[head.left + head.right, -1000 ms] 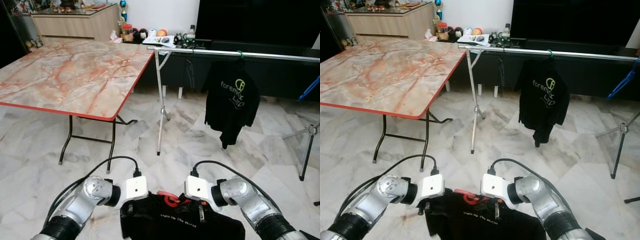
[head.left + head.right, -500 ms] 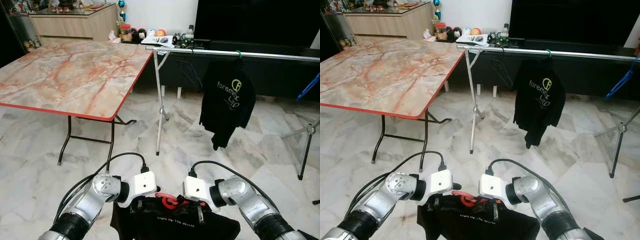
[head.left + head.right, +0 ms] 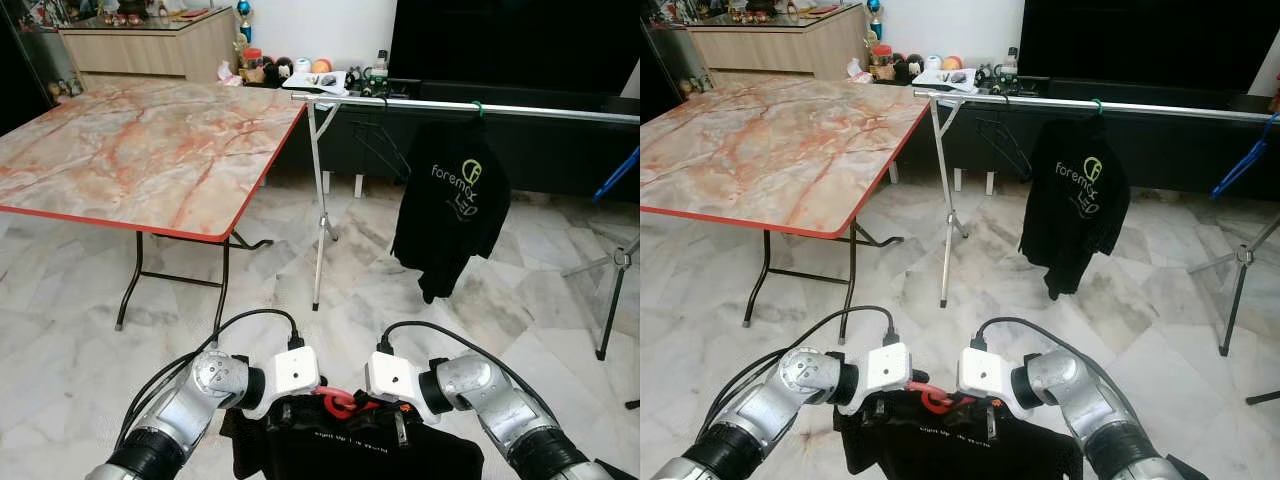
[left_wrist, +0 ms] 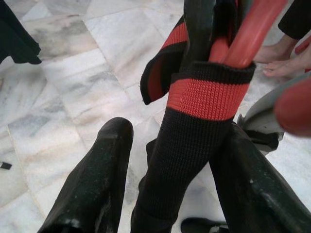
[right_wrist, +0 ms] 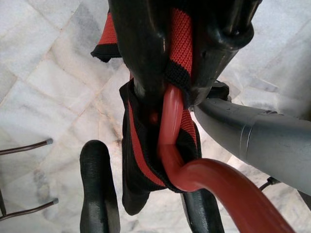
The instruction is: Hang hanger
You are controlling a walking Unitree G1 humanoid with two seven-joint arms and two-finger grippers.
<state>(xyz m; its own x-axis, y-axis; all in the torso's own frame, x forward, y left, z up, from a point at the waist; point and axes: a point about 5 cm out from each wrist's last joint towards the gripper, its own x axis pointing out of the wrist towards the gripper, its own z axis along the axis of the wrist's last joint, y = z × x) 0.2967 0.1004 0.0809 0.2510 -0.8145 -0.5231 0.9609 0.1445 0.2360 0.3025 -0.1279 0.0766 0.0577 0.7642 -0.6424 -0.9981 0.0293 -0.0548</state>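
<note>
- The red hanger (image 3: 338,402), partly inside a black shirt (image 3: 350,450), sits at the bottom centre of the head views, carried between the two wrists, well short of the silver clothes rail (image 3: 450,104) that runs across the upper right.
- The left gripper (image 4: 167,165) has the shirt's black-and-red ribbed collar (image 4: 204,99) between its spread fingers; whether they press on it I cannot tell.
- The right gripper (image 5: 146,184) stands with its fingers apart around the hanger's neck and collar, not pinching them, from what shows.
- The step in hand looks like working the hanger into the shirt's collar. To hang it afterwards, I would keep both wrists level so the shirt stays on the hanger, approach the bare stretch of rail, raise the hook above the bar, then lower it on.
- The folding table (image 3: 130,150) at the left needs a wide berth.
- Count: one red hanger in the grippers, two black shirts (one carried, one hung shirt (image 3: 452,205) on the rail), one empty black hanger (image 3: 378,140) on the rail, one rail, one table.
</note>
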